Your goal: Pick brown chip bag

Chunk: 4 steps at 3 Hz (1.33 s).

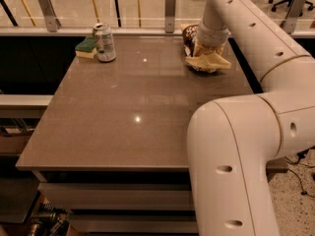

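Note:
The brown chip bag (212, 63) lies at the far right of the brown table (128, 127). Its dark brown top points toward the back rail and its tan lower part faces me. My gripper (204, 50) comes down from above onto the middle of the bag. It is in contact with the bag and mostly hidden by the white wrist and the crinkled foil. The bag seems to rest on the table.
A drink can (104, 42) stands at the far left, with a green-and-yellow sponge (86, 47) just left of it. A metal rail with posts (170, 6) runs along the table's back edge. My arm's large white links (241, 151) fill the front right.

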{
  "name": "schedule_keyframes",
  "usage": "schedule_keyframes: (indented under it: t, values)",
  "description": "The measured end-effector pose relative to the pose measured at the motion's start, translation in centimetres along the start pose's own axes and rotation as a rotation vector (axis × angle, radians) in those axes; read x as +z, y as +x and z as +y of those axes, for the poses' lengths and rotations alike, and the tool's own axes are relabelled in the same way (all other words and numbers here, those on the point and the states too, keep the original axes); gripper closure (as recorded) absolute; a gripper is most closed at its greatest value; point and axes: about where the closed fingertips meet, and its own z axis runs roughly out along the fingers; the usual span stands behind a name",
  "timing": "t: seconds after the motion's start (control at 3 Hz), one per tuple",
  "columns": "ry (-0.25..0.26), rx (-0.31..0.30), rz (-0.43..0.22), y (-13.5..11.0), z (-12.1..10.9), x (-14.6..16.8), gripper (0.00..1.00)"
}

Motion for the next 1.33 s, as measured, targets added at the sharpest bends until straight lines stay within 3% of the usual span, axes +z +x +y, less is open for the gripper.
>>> schedule_keyframes:
  t: [1.33]
  values:
    - [-0.02,-0.003,0.001,-0.09,0.14,-0.11,1.0]
